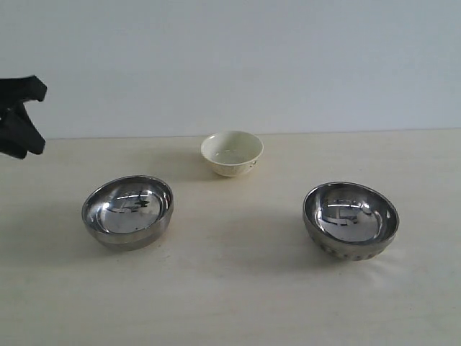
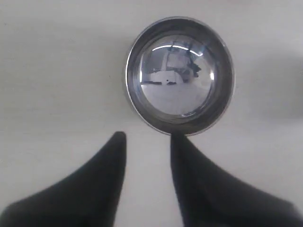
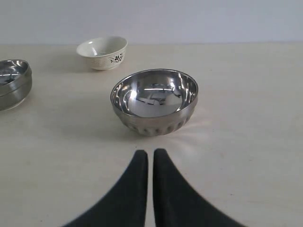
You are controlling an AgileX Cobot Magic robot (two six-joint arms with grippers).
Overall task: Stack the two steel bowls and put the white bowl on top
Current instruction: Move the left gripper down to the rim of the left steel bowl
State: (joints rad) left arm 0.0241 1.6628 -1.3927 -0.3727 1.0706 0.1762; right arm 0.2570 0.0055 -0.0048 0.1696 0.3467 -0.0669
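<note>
The smooth steel bowl [image 1: 128, 211] stands on the left of the table, the dimpled steel bowl [image 1: 351, 219] on the right, and the white bowl [image 1: 232, 153] sits behind them in the middle. All three are apart and upright. My left gripper [image 1: 18, 115] hangs open at the far left edge, above the table; in its wrist view the gripper [image 2: 147, 136] looks down on the smooth bowl [image 2: 180, 74], one tip level with its rim. My right gripper [image 3: 150, 153] is shut and empty, above the table, well back from the dimpled bowl [image 3: 155, 100]. It is out of the exterior view.
The cream table [image 1: 230, 288] runs back to a pale wall [image 1: 230, 65]. In the right wrist view the white bowl [image 3: 102, 52] and part of the smooth steel bowl [image 3: 13, 82] lie beyond the dimpled one.
</note>
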